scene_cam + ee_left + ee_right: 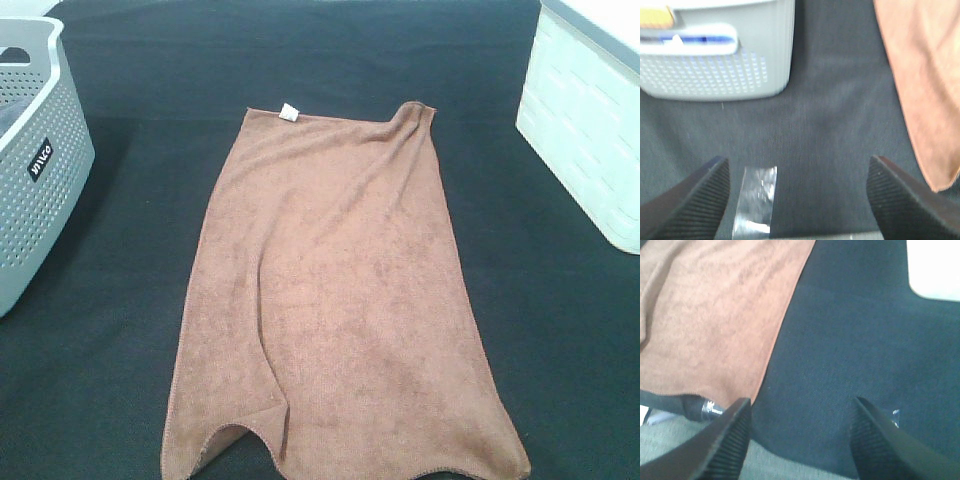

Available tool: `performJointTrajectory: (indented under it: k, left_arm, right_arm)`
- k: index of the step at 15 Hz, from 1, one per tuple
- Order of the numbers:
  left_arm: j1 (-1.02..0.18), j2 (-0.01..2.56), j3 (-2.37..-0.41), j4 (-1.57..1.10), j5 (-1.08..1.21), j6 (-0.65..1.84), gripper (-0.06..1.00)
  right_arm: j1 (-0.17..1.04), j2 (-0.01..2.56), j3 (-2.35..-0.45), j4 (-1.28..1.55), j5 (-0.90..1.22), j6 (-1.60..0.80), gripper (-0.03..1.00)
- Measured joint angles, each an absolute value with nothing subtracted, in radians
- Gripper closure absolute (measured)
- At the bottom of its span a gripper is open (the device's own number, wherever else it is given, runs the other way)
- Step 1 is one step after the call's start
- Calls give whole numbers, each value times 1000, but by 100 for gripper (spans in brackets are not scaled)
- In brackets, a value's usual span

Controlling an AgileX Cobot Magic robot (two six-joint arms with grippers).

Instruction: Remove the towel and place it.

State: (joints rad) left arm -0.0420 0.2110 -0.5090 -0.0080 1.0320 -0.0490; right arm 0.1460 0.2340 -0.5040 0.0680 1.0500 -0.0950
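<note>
The brown towel [330,290] lies spread flat on the dark table, its long side running from far to near, with a small white tag [289,111] at its far edge. Its near end lies wavy just short of the table's front edge. No arm shows in the exterior high view. My left gripper [797,197] stands open over bare dark cloth, with the towel's edge [925,90] off to one side of it. The right gripper [800,440] is open too, nothing between its fingers, and the towel [715,315] lies just beyond one finger.
A grey perforated basket [35,160] stands at the table's left edge, seen also as the basket [715,55] ahead of the left gripper. A white slatted bin [590,120] stands at the far right. A strip of clear tape [756,200] sticks to the cloth between the left fingers.
</note>
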Motion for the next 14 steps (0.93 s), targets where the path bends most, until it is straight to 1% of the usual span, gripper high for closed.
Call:
performJointTrajectory:
  k: [5,11,14]
  left_arm:
    - [-42,9,-509,-8,1033,-37,23]
    - [-42,-3,-509,-22,1033,0,23]
    - [-42,-4,-506,-23,1033,8,23]
  right_arm:
    - [146,128,-504,68,1050,-95,41]
    - [146,1,-504,68,1050,-95,41]
    - [146,-4,-504,68,1050,-95,41]
